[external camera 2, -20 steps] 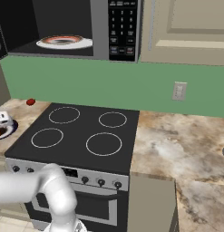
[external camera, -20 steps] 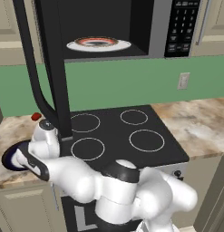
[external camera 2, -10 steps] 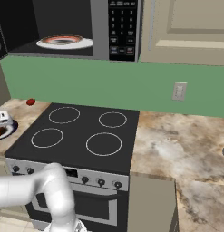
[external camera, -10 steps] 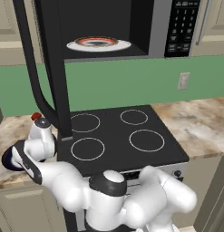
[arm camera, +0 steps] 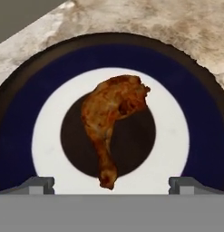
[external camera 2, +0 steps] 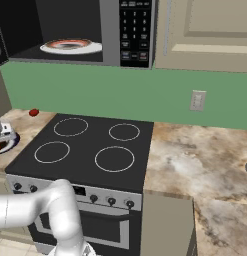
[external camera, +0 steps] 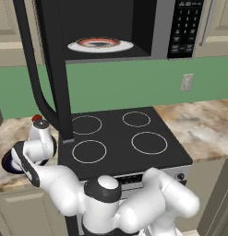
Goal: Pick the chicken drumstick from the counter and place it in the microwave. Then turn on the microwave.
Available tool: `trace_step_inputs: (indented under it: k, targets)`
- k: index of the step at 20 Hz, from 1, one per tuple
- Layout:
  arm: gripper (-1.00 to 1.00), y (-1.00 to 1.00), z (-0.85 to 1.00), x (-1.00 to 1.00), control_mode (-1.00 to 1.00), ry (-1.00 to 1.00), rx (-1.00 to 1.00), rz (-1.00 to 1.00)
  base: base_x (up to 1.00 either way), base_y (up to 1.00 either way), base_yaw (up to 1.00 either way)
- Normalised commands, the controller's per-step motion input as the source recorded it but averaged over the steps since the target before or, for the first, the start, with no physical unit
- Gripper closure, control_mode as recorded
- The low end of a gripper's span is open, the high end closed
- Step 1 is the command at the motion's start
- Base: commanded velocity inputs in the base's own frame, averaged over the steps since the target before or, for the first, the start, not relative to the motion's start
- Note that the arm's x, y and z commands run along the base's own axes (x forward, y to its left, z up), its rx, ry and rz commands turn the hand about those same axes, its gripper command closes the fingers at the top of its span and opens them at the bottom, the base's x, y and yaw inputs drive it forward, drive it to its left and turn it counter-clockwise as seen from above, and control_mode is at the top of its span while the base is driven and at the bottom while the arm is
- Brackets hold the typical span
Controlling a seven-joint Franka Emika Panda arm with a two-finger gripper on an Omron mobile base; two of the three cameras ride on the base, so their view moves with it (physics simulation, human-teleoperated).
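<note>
From the hand (arm camera: 111, 185) camera we see the chicken drumstick (arm camera: 112, 121) centred on a blue-and-white plate (arm camera: 186, 131) on the tabletop (arm camera: 186, 27), directly ahead between our wide-open, empty fingers. The left base view adds the open microwave (external camera: 111, 27) above, and our hand has sunk lower over the plate than before.

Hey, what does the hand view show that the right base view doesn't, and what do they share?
Hand view: the chicken drumstick lying whole on the plate's dark centre, with the open gripper above it.

Right base view: the microwave with its door open, the stove and the wall outlet.

Both: the plate and the marbled counter.
</note>
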Motion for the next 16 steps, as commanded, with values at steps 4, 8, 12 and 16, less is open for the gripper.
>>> trace_step_inputs:
  k: [4, 8, 12, 16]
  targets:
    - [-1.0, 0.1, -0.16, 0.09, -1.0, 0.0, -0.03, 0.0, 0.0, 0.0, 0.0]
    - [-1.0, 0.13, -0.15, 0.14, -1.0, 0.0, -0.02, 0.0, 0.0, 0.0, 0.0]
    - [-1.0, 0.13, -0.19, 0.16, -1.0, 0.05, -0.01, 0.0, 0.0, 0.0, 0.0]
    - [-1.0, 0.13, -0.2, 0.24, -1.0, 0.08, 0.0, 0.0, 0.0, 0.0, 0.0]
